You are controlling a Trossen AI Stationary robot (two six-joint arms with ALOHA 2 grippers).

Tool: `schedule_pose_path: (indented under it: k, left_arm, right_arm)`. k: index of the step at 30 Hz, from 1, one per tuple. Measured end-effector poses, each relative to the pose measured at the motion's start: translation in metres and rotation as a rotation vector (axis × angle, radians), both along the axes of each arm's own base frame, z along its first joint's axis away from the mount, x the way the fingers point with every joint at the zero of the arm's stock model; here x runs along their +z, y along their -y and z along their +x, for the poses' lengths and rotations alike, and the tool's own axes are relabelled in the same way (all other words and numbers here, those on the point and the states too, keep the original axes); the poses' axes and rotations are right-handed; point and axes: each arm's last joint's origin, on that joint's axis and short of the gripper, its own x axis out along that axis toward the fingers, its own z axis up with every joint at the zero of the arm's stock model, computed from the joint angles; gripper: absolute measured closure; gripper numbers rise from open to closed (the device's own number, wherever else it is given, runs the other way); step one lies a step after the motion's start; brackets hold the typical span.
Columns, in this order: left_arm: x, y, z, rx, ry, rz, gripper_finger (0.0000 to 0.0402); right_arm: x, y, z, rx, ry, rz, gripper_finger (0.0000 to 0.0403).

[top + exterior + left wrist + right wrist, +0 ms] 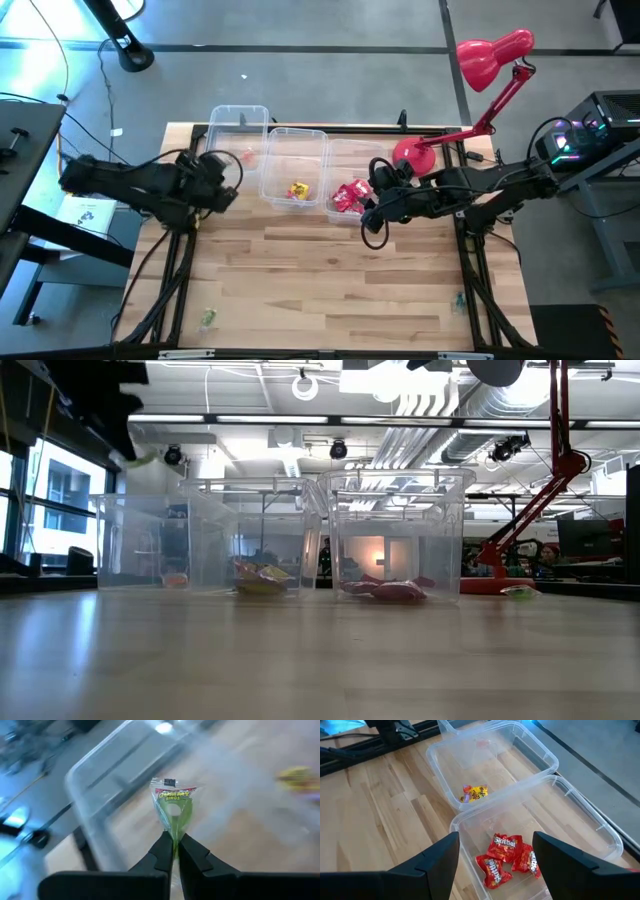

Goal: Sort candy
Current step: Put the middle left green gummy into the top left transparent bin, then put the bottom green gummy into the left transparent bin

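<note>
Three clear rectangular plastic bins stand side by side at the far edge of the pale wooden table (330,270). The right bin (580,815) holds a small heap of red wrapped candy packets (507,857), crinkled foil with white lettering, lying on its floor below the right claw (495,865), whose two dark fingers are spread wide apart and empty above that bin. The middle bin (540,757) holds one yellow candy packet (475,793) with some red on it, near its front end. The left bin (238,125) shows a small reddish piece (247,157) on its floor; what it is cannot be made out.

The left claw (173,847) is pressed together on the bottom edge of a small clear-and-green candy packet (173,807), which stands upright above the fingertips; the packet has a red-and-yellow label band near its top and a pale ring shape showing through the green film. It is held in the air over the table at the left bin's near end, with the bin's rim (115,755) behind it.

A tiny green candy piece (208,318) lies alone on the table near the front left corner, well apart from the bins, and another small greenish piece (459,299) lies near the table's right edge. To the right of the right bin stands a red desk lamp (490,60).
</note>
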Motion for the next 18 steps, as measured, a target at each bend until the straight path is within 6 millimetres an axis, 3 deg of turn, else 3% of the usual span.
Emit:
schedule_pose_path:
  k: [7, 13, 18]
  left_arm:
    - [-0.010, -0.026, 0.009, 0.087, 0.008, 0.014, 0.0312]
    - [0.008, -0.040, 0.016, 0.044, 0.079, -0.097, 0.0229]
    - [0.032, -0.036, 0.019, -0.084, 0.183, -0.253, 0.0197]
  right_arm:
    - [0.000, 0.000, 0.000, 0.009, -0.003, -0.007, 0.0156]
    - [0.000, -0.001, 0.000, 0.020, -0.006, 0.008, 0.0156]
    - [0.000, -0.003, 0.000, 0.030, -0.008, 0.011, 0.0156]
